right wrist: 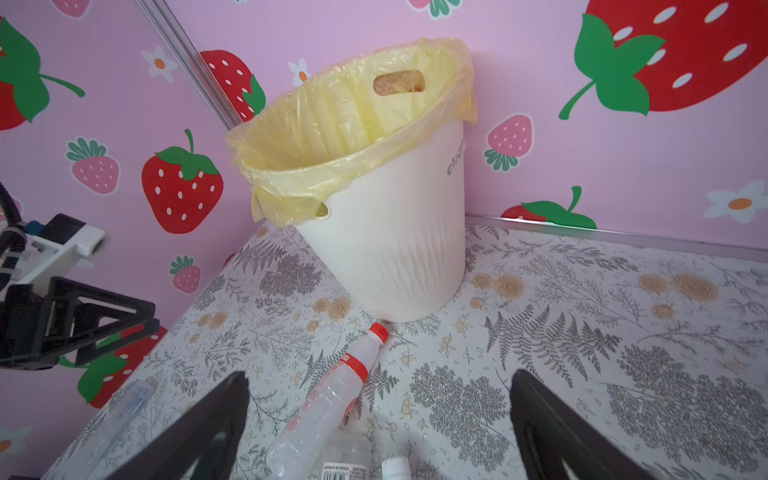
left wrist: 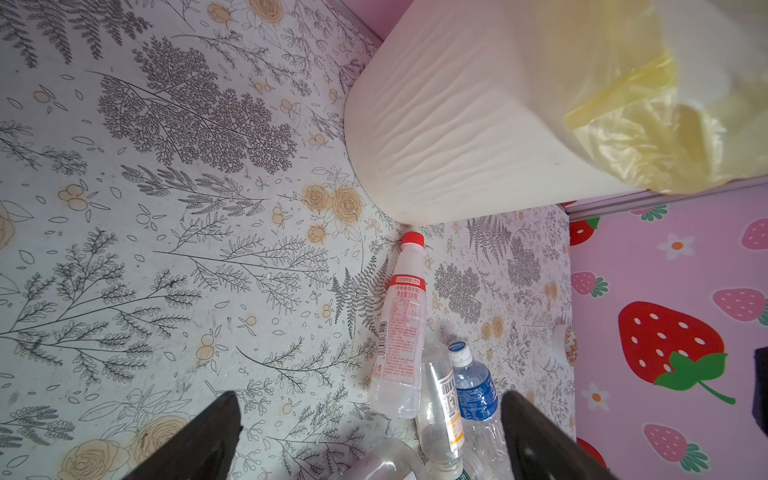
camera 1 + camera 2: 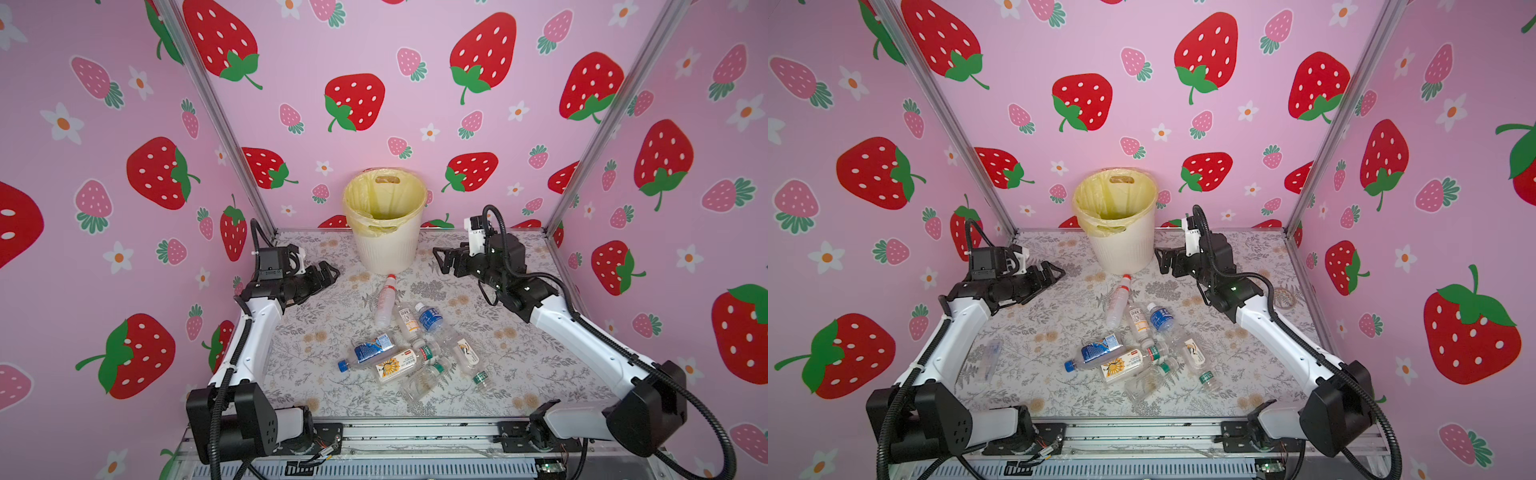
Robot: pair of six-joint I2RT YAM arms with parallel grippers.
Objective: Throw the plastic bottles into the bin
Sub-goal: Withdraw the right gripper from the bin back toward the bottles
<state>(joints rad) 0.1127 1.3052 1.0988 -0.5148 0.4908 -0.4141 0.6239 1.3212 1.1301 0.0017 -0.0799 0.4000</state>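
You are at the reach-and-pick step. Both arms hang to either side of the cream-white ribbed round plastic bin (image 3: 386, 249) with its yellow bag liner, which stands at the far middle of the floral-patterned surface (image 3: 307, 332). The left end effector (image 3: 332, 276) and the right end effector (image 3: 437, 261) are both spread wide and hold nothing.

The small plastic bottles (image 3: 411, 349) lie heaped in the middle, nearer than the bin; none shows inside it (its bottom is only partly visible).

Your easiest pick looks like the clear red-capped bottle (image 3: 386, 301), whose cap is just beside the bin's foot: come down, close across its body, and lift it over the rim. Mind that its base touches the orange-labelled clear bottle (image 3: 406, 319), with the blue-labelled bottle (image 3: 430, 318) alongside.

A roll of tape (image 3: 1283, 297) sits at the right edge, out of your way.
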